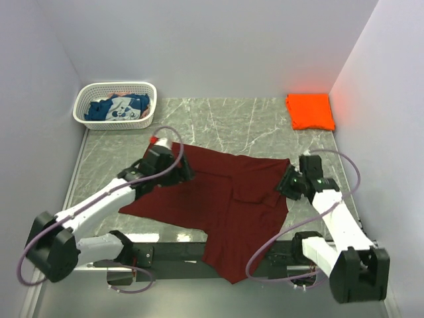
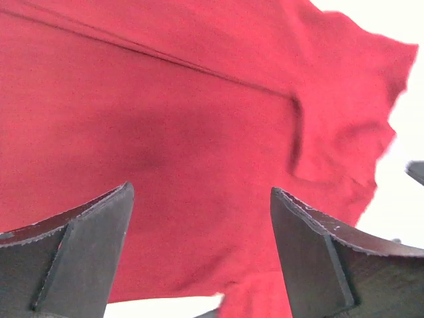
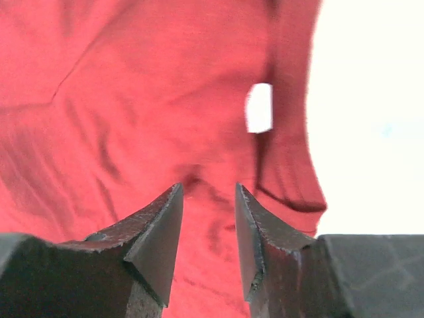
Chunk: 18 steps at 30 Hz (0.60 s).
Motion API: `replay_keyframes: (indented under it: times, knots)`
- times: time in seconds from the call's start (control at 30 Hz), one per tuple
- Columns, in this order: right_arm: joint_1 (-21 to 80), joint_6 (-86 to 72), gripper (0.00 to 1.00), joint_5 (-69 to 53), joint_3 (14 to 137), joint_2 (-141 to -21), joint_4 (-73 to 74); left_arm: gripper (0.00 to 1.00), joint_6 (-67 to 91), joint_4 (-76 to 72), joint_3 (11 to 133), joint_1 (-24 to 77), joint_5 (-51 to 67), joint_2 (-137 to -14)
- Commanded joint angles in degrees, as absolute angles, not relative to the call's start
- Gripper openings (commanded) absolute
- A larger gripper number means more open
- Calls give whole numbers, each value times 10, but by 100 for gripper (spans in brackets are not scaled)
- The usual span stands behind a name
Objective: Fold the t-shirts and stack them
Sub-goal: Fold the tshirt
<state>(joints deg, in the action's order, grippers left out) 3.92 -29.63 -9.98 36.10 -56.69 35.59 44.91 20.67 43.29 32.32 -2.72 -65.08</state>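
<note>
The maroon t-shirt (image 1: 225,199) lies spread and partly folded across the middle of the table, its lower part hanging over the near edge. My left gripper (image 1: 184,173) hovers open over the shirt's upper left part, jaws wide above the cloth (image 2: 199,99), nothing between them (image 2: 202,192). At the shirt's right edge my right gripper (image 1: 286,185) stands open, its fingers a little apart (image 3: 209,189) above wrinkled maroon cloth (image 3: 132,99). The orange t-shirt (image 1: 310,110) lies folded in the back right corner. The blue t-shirt (image 1: 119,107) sits crumpled in the basket.
A white lattice basket (image 1: 116,86) stands at the back left corner. White walls close in the table on the left, back and right. Bare marble tabletop (image 1: 225,122) lies between the basket and the orange shirt.
</note>
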Motion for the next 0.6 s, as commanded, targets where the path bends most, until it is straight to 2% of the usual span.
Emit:
replay_keyframes:
  times: [0.0,0.17,0.33,0.57]
  knots:
    - [-24,-323,44,-145,308,-520,309,89,508,128,473,399,10,-691]
    - [-56,-339,41,-171,267,-504,286,84,507,97,528,488,2,-798]
    - [-64,-371,39,-168,236,-509,270,77,503,80,583,522,2,-908]
    - [-65,-380,36,-179,207,-529,228,75,490,84,647,559,2,-996]
